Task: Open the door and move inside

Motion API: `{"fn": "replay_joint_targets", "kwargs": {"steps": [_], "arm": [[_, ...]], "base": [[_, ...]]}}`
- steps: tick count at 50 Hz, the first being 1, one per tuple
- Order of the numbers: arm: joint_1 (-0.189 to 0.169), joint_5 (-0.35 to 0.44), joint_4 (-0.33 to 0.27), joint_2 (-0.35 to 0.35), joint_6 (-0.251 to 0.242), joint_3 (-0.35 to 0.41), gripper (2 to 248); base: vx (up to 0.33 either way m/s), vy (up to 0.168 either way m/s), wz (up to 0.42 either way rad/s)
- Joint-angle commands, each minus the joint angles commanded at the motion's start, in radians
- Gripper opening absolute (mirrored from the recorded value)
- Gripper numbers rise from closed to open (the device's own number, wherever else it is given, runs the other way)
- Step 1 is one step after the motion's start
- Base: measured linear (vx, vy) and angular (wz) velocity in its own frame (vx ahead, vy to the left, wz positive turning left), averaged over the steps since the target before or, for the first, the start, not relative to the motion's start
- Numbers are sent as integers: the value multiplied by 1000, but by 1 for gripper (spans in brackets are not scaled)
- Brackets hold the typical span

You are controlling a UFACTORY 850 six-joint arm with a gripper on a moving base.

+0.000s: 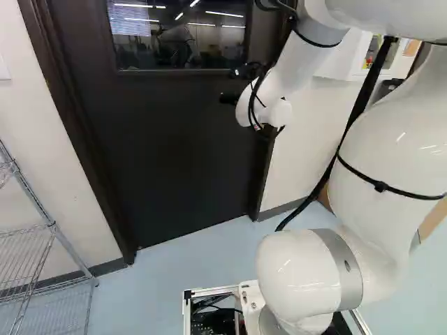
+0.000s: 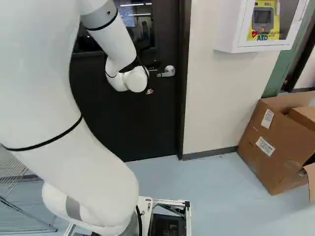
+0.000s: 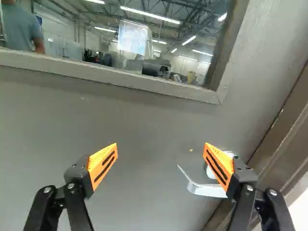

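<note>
Door (image 1: 174, 160): shut, seated in its frame (image 2: 183, 105) as far as you can see. It stands straight ahead of your base, window (image 3: 144, 45) in its upper part. No gap shows along the latch edge.

Lever handle (image 3: 208, 190): near that latch edge, below the window; in the right base view, just beyond the wrist. In the wrist view its free end reaches into the space between the fingers, and its pivot is partly hidden behind one finger.

Gripper (image 3: 160, 146): fingers wide apart, nothing held. Whether the near finger touches the lever, you can't tell.

Progress: early, by my reading. Arm raised to handle height, gripper brought near the lever; that is all you have done. Left for you: line up on the lever, turn it, free the latch, swing the door, drive through. Which way it swings, you can't tell from here.

Next: you probably need a small sideways shift to centre the lever before closing or pressing down.
</note>
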Motion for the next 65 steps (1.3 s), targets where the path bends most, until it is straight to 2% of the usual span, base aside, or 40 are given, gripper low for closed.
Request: {"fn": "replay_joint_targets", "kwargs": {"steps": [30,65], "arm": [[-12,0,0,-127,0,-67,247],[-14,0,0,-163,0,-25,247]], "base": [[0,0,0],[0,0,0]]}}
